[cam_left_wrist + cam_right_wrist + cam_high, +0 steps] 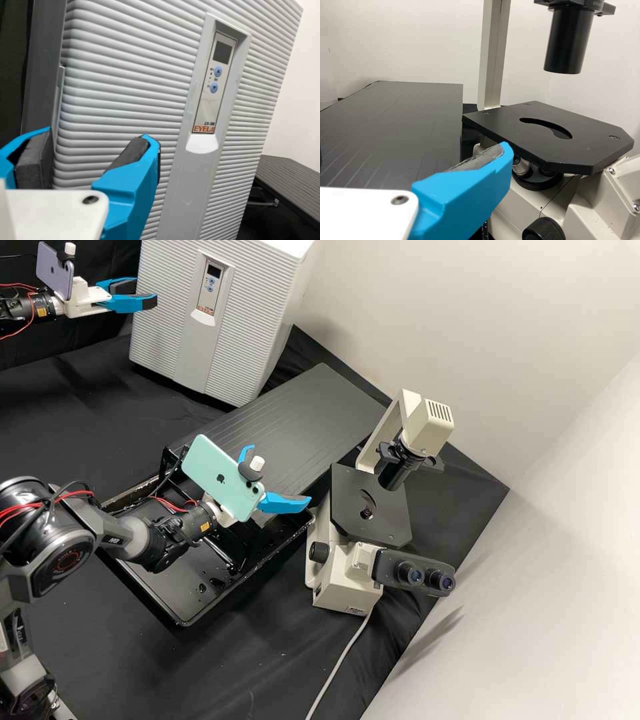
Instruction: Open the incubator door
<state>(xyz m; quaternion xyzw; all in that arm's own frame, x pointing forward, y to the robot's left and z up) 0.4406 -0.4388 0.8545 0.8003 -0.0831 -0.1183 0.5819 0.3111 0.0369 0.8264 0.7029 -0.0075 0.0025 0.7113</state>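
A microscope (pixel 363 523) stands beside a black tray (pixel 179 590).

The high view's edge cuts off the top of the incubator (pixel 163 330). A green phone (pixel 217 470) hides part of the right gripper (pixel 279 475).

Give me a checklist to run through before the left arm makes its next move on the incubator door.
1. Left gripper open and ready: ok, its fingers stand apart.
2. Incubator door looks shut, so the pull has yet to be made: ok.
3. Door's edge clamped: not ok, the fingers are near the side edge but not closed on it.
4. Fingers touching the door: cannot tell, the depth is unclear.
5. Right gripper away from the door: ok, it is over toward the microscope.
6. Swing path free: cannot tell, the black ribbed panel lies close to the incubator's lower front.
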